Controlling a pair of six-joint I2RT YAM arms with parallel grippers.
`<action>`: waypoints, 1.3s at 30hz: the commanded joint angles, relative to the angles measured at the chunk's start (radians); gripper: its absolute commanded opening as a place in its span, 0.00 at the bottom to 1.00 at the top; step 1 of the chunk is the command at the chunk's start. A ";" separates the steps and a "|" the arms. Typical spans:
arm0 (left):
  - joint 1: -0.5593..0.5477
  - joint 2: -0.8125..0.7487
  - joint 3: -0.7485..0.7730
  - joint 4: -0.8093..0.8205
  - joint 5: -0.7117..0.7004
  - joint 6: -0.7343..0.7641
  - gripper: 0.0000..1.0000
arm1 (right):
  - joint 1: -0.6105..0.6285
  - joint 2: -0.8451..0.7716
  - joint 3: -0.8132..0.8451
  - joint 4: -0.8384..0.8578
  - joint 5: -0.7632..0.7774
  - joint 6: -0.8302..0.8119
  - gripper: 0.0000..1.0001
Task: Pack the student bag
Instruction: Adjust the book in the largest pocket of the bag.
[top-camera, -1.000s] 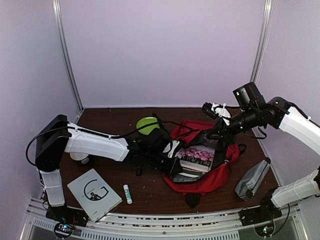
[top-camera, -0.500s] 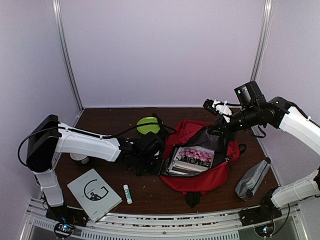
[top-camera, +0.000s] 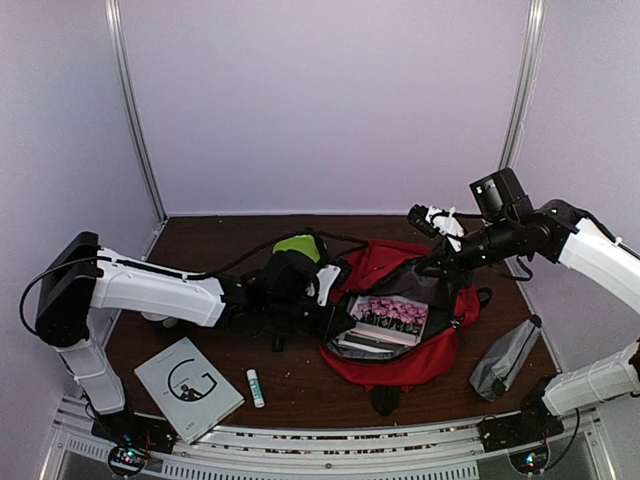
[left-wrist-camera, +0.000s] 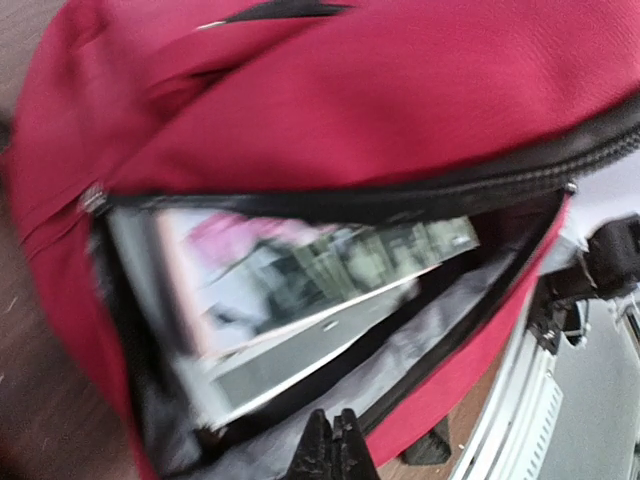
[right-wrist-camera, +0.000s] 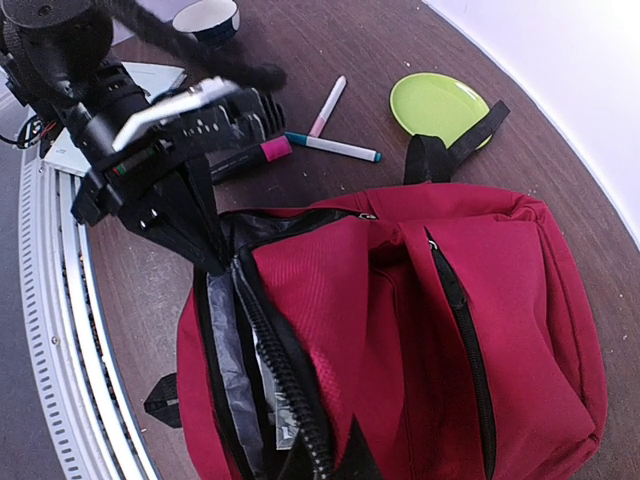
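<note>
The student bag (top-camera: 425, 352) lies open on the table, a large red backpack with black zippers. A book with pink flowers (top-camera: 392, 314) lies inside on other flat books. My right gripper (top-camera: 440, 264) is shut on the bag's upper flap by the zipper edge (right-wrist-camera: 300, 400) and holds the mouth open; in the right wrist view its fingertips (right-wrist-camera: 340, 458) pinch the red fabric. My left gripper (top-camera: 333, 315) is shut with nothing in it, at the left end of the opening. In the left wrist view its tips (left-wrist-camera: 334, 445) point at the bag (left-wrist-camera: 400, 90) and the book (left-wrist-camera: 300, 270).
A green plate (top-camera: 296, 245) sits behind the left arm. A white booklet (top-camera: 188, 387) and a glue stick (top-camera: 256, 387) lie near the front left. A grey pouch (top-camera: 505, 358) lies to the right of the bag. Pens (right-wrist-camera: 333, 147) and a cup (right-wrist-camera: 205, 17) lie to the bag's left.
My left gripper has risen a little at the bag's left edge and its jaws have shut. The right gripper still holds the flap.
</note>
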 joint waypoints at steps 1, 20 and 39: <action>-0.005 0.112 0.092 0.169 0.201 0.073 0.00 | -0.006 -0.043 0.014 0.042 -0.035 -0.005 0.00; 0.096 0.338 0.260 0.252 0.204 -0.075 0.00 | -0.018 -0.077 0.006 0.048 0.001 -0.010 0.00; 0.089 -0.043 0.085 -0.164 -0.059 0.059 0.54 | -0.263 -0.026 0.004 0.095 -0.020 -0.102 0.00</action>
